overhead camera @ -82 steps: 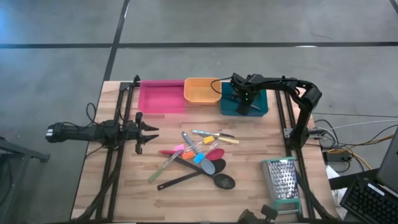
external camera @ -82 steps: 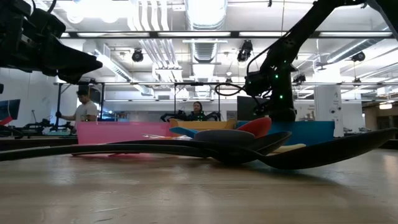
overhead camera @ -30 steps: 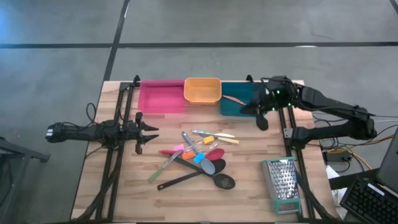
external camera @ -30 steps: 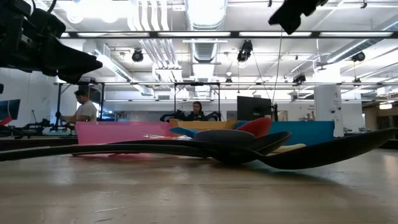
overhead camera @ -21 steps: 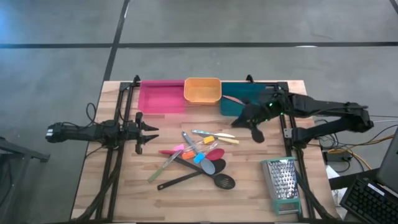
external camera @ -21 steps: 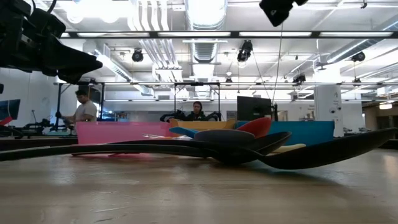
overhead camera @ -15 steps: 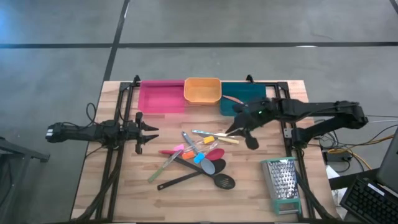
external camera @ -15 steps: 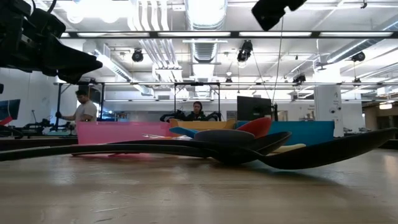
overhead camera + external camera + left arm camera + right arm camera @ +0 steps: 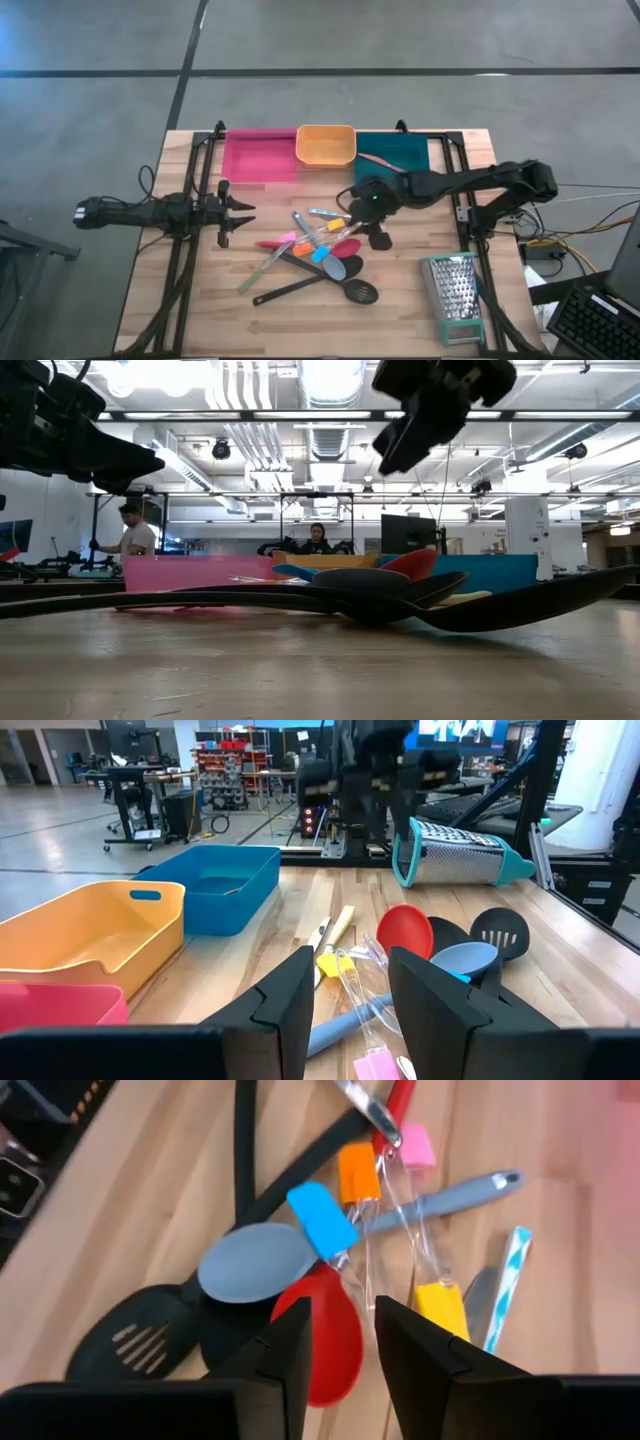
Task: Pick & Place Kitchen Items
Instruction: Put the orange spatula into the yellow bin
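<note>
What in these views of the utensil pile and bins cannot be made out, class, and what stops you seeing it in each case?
- Teal bin contents: the high view shows only a thin pinkish shape, too small to identify.
- Pile of utensils: the low view shows overlapping dark silhouettes edge-on, so the count is hidden.
- Red spoon: the right wrist view's own left finger covers part of its bowl.
- Grater: its underside is hidden against the table in the high view.

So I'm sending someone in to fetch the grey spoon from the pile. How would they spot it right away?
Look at the heap of utensils in the middle of the wooden table, just in front of the three coloured bins. Among them, the grey spoon lies with its bowl between the red spoon and the black slotted spoon; it is the only pale grey-blue one.
</note>
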Available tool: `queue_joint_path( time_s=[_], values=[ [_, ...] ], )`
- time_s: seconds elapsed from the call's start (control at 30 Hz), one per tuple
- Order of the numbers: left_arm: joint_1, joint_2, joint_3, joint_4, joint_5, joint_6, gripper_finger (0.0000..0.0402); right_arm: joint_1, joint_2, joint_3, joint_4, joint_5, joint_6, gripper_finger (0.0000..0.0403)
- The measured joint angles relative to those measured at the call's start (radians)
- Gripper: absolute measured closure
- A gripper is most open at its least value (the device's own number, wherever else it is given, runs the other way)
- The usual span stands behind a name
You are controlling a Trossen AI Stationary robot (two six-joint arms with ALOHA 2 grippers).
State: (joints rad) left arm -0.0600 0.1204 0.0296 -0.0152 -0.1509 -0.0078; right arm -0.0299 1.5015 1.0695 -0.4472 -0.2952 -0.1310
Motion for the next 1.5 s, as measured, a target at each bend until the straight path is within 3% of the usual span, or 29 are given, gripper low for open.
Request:
queue_joint_path(
  time_s=[0.73,1.5],
  values=[
    [0.0,0.0,0.0,0.0,0.0,0.0,0.0266,0.006,0.218,0.025,0.107,0.004,0.0,0.0221],
    [0.0,0.0,0.0,0.0,0.0,0.0,0.0266,0.006,0.301,0.023,0.144,0.115,0.005,0.0262]
  ],
)
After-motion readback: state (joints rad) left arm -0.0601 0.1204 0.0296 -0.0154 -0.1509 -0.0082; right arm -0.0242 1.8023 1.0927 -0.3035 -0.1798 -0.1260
